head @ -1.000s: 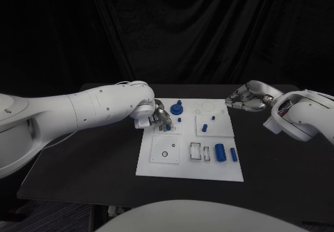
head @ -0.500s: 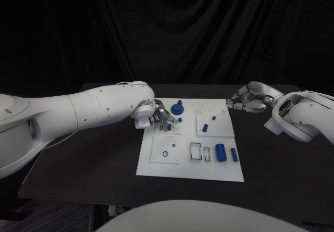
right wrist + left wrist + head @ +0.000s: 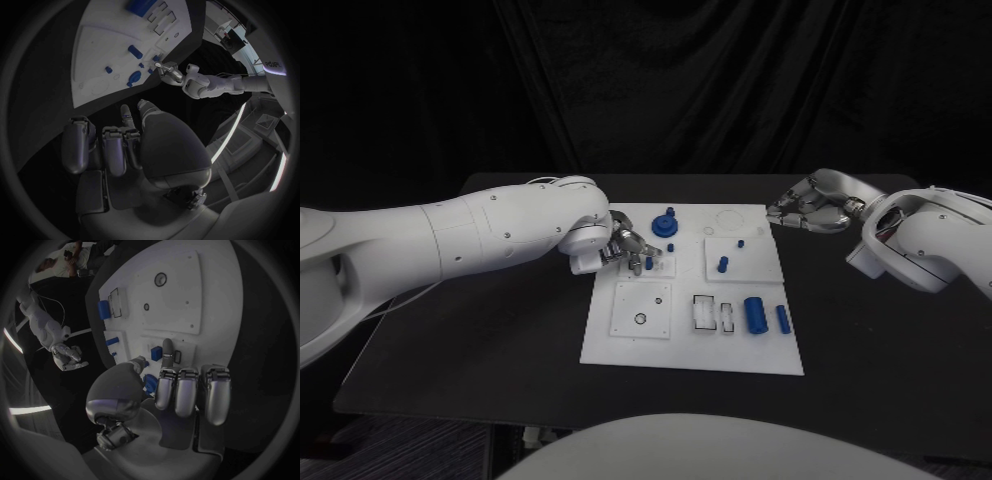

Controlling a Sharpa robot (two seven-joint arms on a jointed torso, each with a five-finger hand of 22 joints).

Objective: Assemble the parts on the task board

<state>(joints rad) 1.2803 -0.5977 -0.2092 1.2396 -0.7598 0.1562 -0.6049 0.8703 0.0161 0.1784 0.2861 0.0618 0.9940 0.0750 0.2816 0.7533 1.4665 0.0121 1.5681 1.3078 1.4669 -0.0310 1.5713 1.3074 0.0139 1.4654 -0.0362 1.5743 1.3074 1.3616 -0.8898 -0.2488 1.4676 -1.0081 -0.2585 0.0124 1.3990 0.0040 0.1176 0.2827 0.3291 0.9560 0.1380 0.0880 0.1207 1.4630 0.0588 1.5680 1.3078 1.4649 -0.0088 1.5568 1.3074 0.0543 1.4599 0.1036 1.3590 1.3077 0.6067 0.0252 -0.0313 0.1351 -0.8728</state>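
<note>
1. Left hand [image 3: 620,250] over the task board [image 3: 646,340], at its far left corner; fingertips close round a small blue part [image 3: 155,351], whether pinched I cannot tell.
2. Right hand [image 3: 808,210] clenched on nothing, off the board's far right corner above the tabletop [image 3: 473,330].
3. Risk: fingers crowd the neighbouring blue knob [image 3: 665,224] (could nudge it), or the part tilts and jams.
4. No legible writing.

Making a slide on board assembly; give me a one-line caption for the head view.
Left hand works at the white task board among small blue parts; right hand waits beside it.
</note>
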